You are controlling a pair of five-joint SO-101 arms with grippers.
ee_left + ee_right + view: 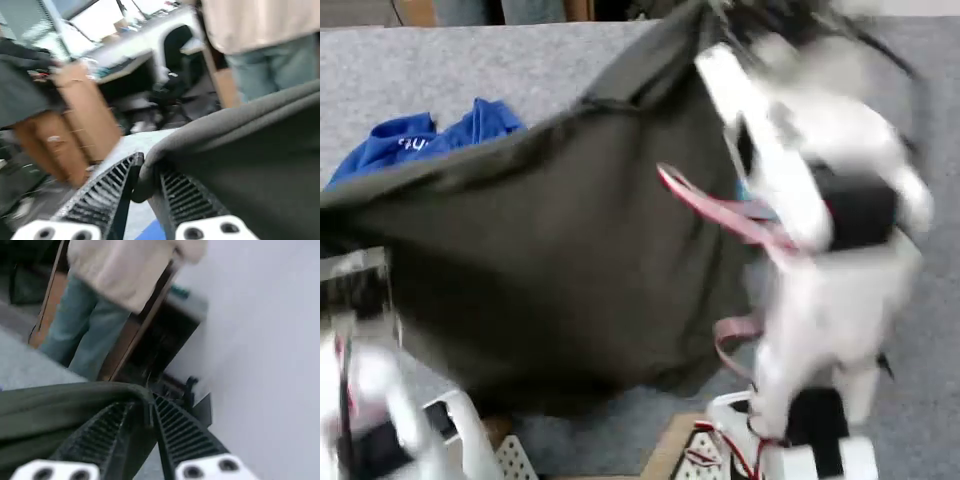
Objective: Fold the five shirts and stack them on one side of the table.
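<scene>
Dark shirt (580,260): held off the table (400,70) and spread as a sheet between the two arms. In the high view its taut upper edge is the long axis, running from about 9 o'clock up to about 1 o'clock. The rest of the cloth hangs from that edge toward 6 o'clock, and its lower hem ends just short of the arm bases. Which end is collar and which is hem cannot be told.

Left gripper (149,162): fingers closed on a rolled fold of the dark shirt's edge. The ribbed pads (112,182) sit on either side of the fold, with cloth filling the gap. This is the 9 o'clock end of the edge.

Right gripper (148,405): fingers closed on the shirt's edge, with the seam pinched between the tips. The cloth runs away from the tips in a flat band. This is the 1 o'clock end. The right arm (820,250) rises from 5 o'clock, in front of the cloth's 3 o'clock side.

Blue shirt (420,140): lying crumpled on the table at about 10 o'clock, just beyond the taut edge and partly covered by it.
</scene>
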